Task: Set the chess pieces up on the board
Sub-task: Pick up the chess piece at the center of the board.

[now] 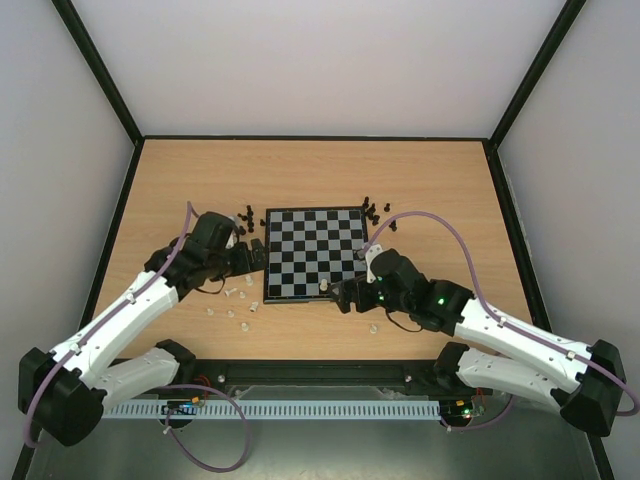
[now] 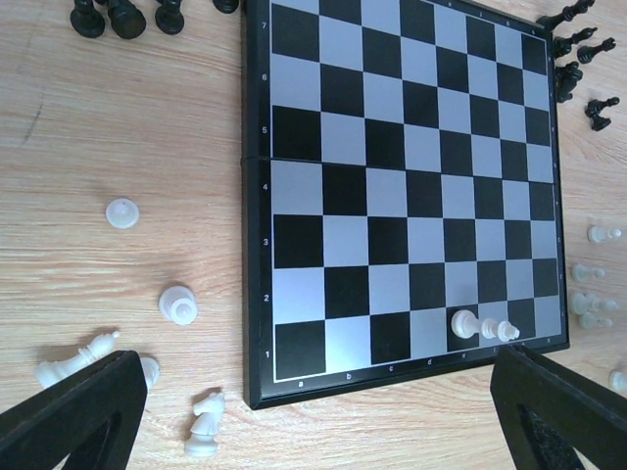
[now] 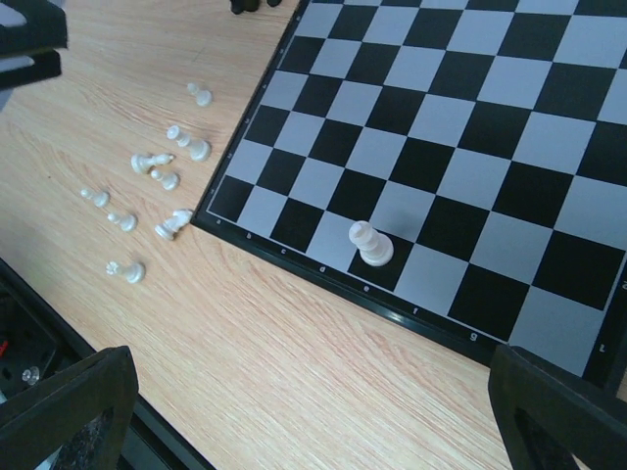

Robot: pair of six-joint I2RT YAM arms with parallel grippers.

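"Which arm had the shorter reach to the loose ones?"

"The left arm (image 1: 130,305), I'd say. Its jaws were spread wide with nothing in them, hanging just off the left edge of the board (image 1: 315,250). The scattered white pieces (image 3: 199,149) lay on the counter (image 1: 200,180) beside the board's near-left corner, on the near side of those jaws."

"All standing?"

"No. A white knight (image 2: 203,436) had tipped onto its side. As far as I could tell, its length ran roughly away from the arm, toward the board's corner. I reckon the jaws would need to close across it, not along it."

"And on the board itself?"

"One white piece (image 3: 370,245) stood upright in the front row, about mid-row. Black pieces (image 1: 243,215) sat in clusters off both far corners."

"The right arm (image 1: 500,330)?"

"By the board's front edge, right of the middle. Its jaws were wide and empty too, and farther from the white scatter than the left pair."
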